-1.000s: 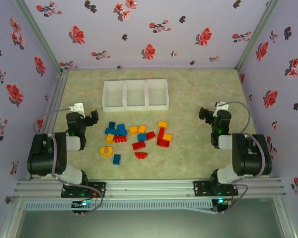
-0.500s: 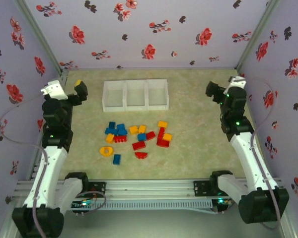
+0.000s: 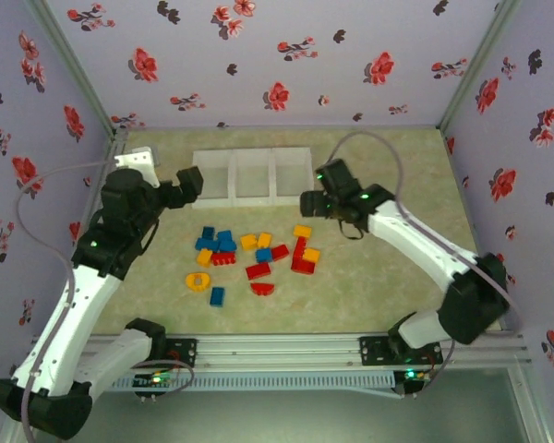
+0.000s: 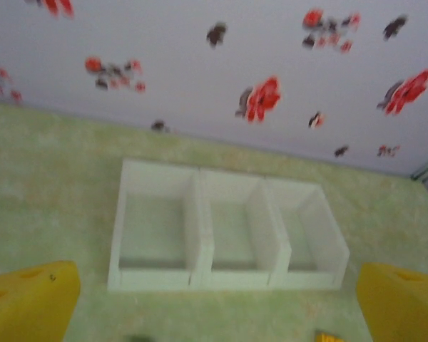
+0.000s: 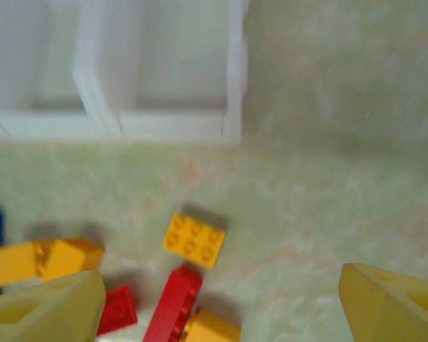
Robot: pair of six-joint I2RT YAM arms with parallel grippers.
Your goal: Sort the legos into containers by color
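Left gripper point(image 3: 188, 182): fingers spread wide with nothing between them, hanging just off the left end of the containers point(image 3: 249, 199); seen from above, its dark body overlaps the left bin's outer wall.
Left wrist view: yellow fingertips point(image 4: 28, 303) at the two lower corners frame the whole bin row from its front side.
Containers: three joined white bins in one row on the mottled green table point(image 3: 379, 175), with the flowered back wall point(image 3: 277, 55) beyond them.
Legos point(image 3: 258, 270): loose on the table in front of the containers, none touching the row.
Left of the scatter: blue bricks point(image 3: 223, 240) in front of the left bin; a yellow ring-shaped piece point(image 3: 198, 281) and a lone blue brick point(image 3: 217, 296) lie farther from the row.
Right of the scatter: a red cluster point(image 3: 300, 260) in front of the right bin, with yellow bricks beside it.
Right gripper point(image 3: 307, 204): fingers apart, gripping nothing, above the table at the containers' right front corner, which it covers in the top view.
Right wrist view: an oblong yellow brick point(image 5: 194, 240) on bare table in front of the right bin, apart from its wall; a long red brick point(image 5: 172, 305) lies farther out from the bin.
Cable point(image 3: 360, 135): arches over the table just right of the containers.
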